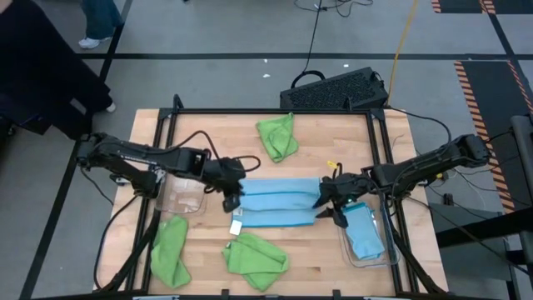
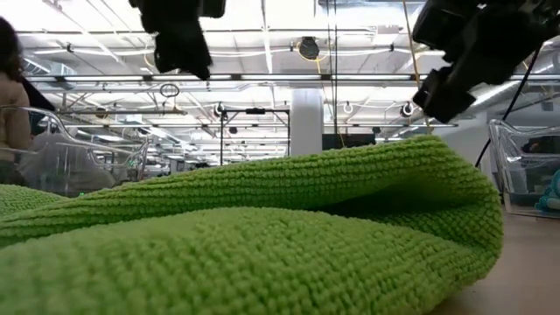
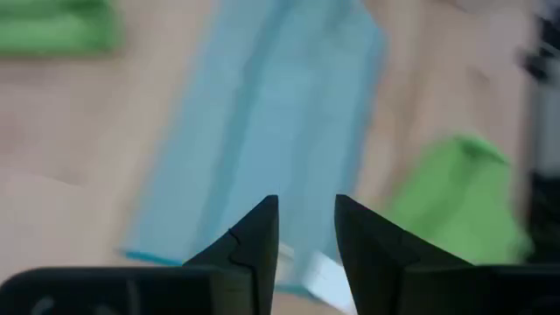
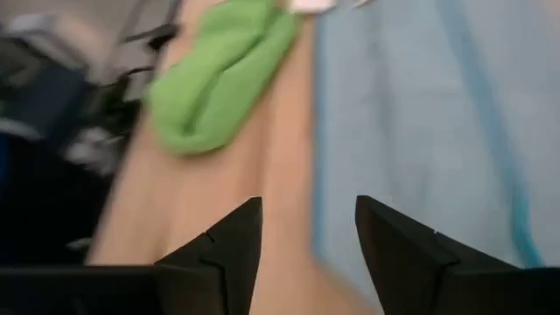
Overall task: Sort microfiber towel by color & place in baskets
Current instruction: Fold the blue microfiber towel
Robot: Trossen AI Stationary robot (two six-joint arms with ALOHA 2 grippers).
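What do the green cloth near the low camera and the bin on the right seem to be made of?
The green cloth looks like soft microfiber, matte: its surface shows a fine looped, knobbly weave and it folds limply. The bin seems clear, glossy plastic: the blue cloth inside shows through its wall.

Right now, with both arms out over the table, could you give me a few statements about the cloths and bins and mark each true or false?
1. A light blue towel lies spread flat on the table between the left gripper and the right gripper. True.
2. The right-hand clear bin holds a green towel. False: it holds a folded blue towel.
3. The left-hand clear bin already has a towel in it. False: it looks empty.
4. Three green towels lie loose on the table. True: one at the far edge and two at the near edge.
5. Both grippers are open. True: the wrist views show their fingers apart.
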